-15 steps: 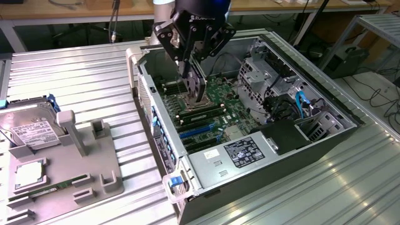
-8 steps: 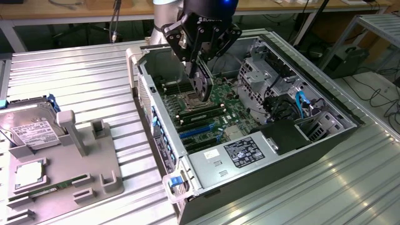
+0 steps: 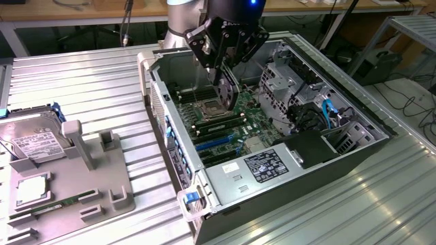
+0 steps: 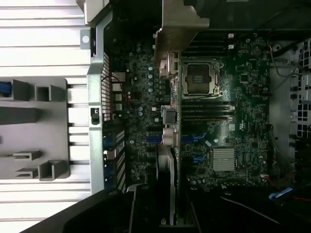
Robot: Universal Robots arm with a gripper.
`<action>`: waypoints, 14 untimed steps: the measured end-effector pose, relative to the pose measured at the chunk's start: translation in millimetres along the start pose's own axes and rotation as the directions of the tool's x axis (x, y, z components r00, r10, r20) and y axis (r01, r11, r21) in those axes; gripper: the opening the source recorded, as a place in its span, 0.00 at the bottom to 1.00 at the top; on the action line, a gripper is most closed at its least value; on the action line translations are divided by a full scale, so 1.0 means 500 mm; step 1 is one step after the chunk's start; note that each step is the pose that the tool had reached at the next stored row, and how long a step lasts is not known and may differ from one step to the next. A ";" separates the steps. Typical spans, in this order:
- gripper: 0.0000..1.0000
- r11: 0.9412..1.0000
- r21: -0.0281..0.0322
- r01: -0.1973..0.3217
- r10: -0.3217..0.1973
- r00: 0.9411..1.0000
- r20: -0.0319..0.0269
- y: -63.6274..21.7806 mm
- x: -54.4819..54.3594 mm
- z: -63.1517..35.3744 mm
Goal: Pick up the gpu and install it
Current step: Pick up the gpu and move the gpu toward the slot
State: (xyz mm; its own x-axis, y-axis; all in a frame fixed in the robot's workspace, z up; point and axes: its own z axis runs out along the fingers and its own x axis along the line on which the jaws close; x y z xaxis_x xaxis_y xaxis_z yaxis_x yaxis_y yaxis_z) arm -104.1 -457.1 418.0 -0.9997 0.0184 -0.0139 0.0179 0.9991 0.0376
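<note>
Gpu [image 3: 225,97] hangs edge-down from the gripper [image 3: 222,76], inside the open computer case [image 3: 354,153] and over the motherboard [image 3: 256,120]. The fingers are drawn in narrow and clamp the card at its upper edge; the card is clear of the grey holder [image 3: 81,189] on the exterior view's left.

Exterior view: the card's lower end sits near the processor socket [image 3: 211,108]. Whether it touches the board, I cannot tell. The blue slots [image 3: 214,142] lie nearer the camera than the card, apart from it.

Wrist view: the gpu [image 4: 171,145] is seen edge-on as a thin strip running across the motherboard [image 4: 243,121]. Its silver bracket [image 4: 181,24] is at one end. The processor socket [image 4: 199,77] lies just beside the strip. Blue slots [image 4: 194,138] show on both sides of the strip. A small silver heatsink [image 4: 223,159] lies on the socket's side.

On the metal table [image 3: 102,87], beside the case, the grey holder carries a hard drive [image 3: 30,140] with a white label and a narrow memory stick [image 3: 54,206].
</note>
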 end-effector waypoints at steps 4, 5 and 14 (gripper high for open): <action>0.27 1.000 0.000 0.000 0.000 1.000 0.001 0.000 -0.014 0.004; 0.27 1.000 0.000 0.000 0.000 1.000 0.001 0.000 -0.020 0.005; 0.27 1.000 0.000 0.000 0.000 1.000 0.001 0.000 -0.056 0.011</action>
State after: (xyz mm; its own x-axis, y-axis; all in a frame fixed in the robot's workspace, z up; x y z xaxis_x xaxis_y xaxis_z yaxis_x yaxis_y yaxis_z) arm -76.2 -457.2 412.7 -0.9997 0.0183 -0.0151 0.0177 0.9991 0.0380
